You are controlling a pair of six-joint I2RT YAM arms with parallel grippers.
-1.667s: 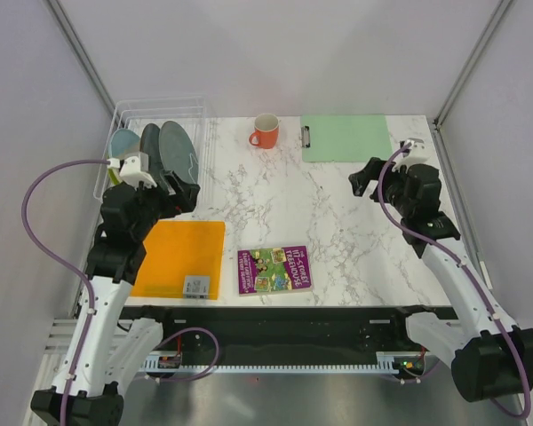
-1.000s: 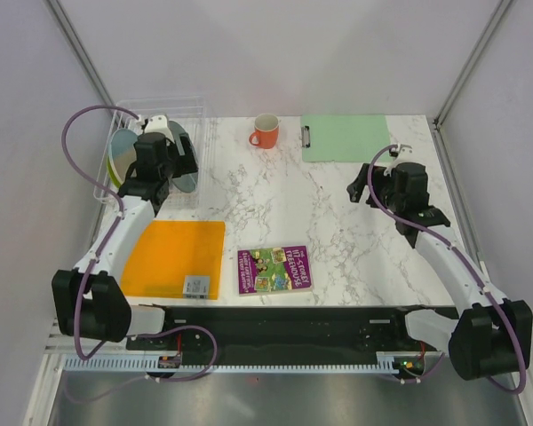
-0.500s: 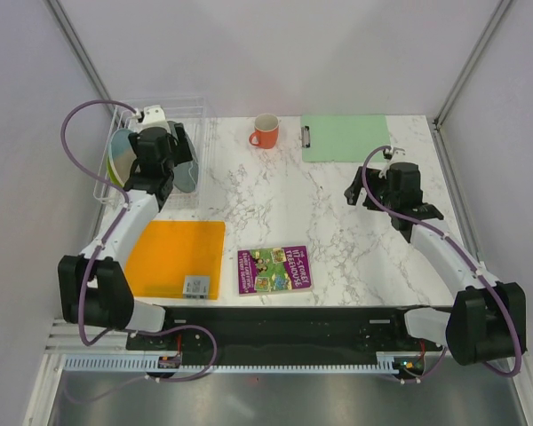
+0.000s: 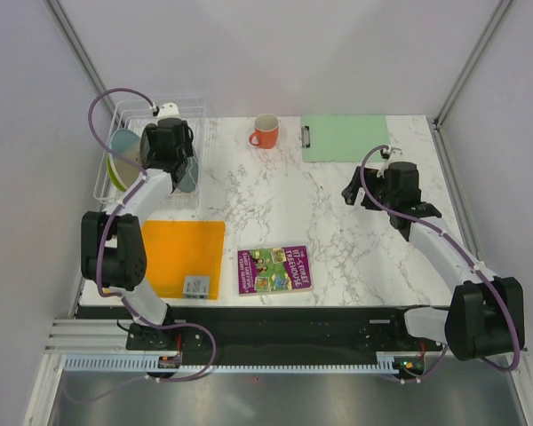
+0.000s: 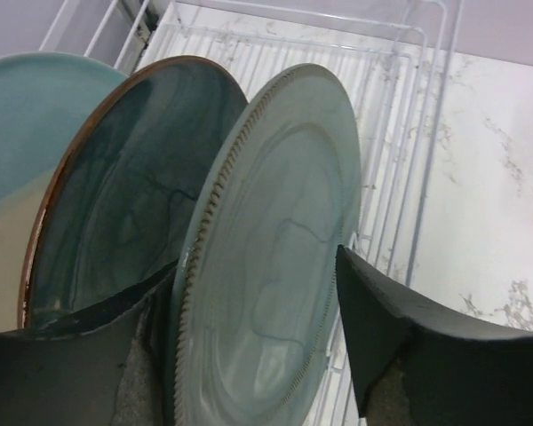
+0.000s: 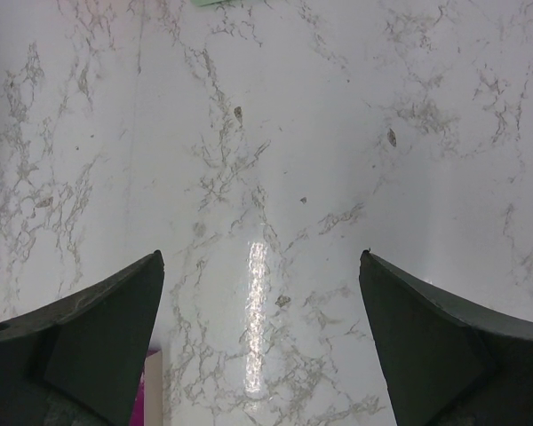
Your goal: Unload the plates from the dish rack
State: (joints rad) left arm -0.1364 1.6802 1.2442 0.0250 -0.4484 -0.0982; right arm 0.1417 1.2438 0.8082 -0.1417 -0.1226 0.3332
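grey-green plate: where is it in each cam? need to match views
Top external: grey-green plate far left, in the dish rack, only an edge showing.
Left wrist: centre, upright between the left gripper fingers, jaws open.
Right wrist: not in it; only marble table.
Shared landmark: the dish rack wire, in top external and left wrist.

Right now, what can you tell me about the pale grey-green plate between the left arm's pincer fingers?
The grey-green plate is round and glossy, ceramic by its look, with faint darker streaks and a finely ridged rim. It stands on edge, slightly tilted, in the white wire rack, close beside a glossy dark teal plate. The open left pincer has one finger on each side of it; whether they touch it is unclear.
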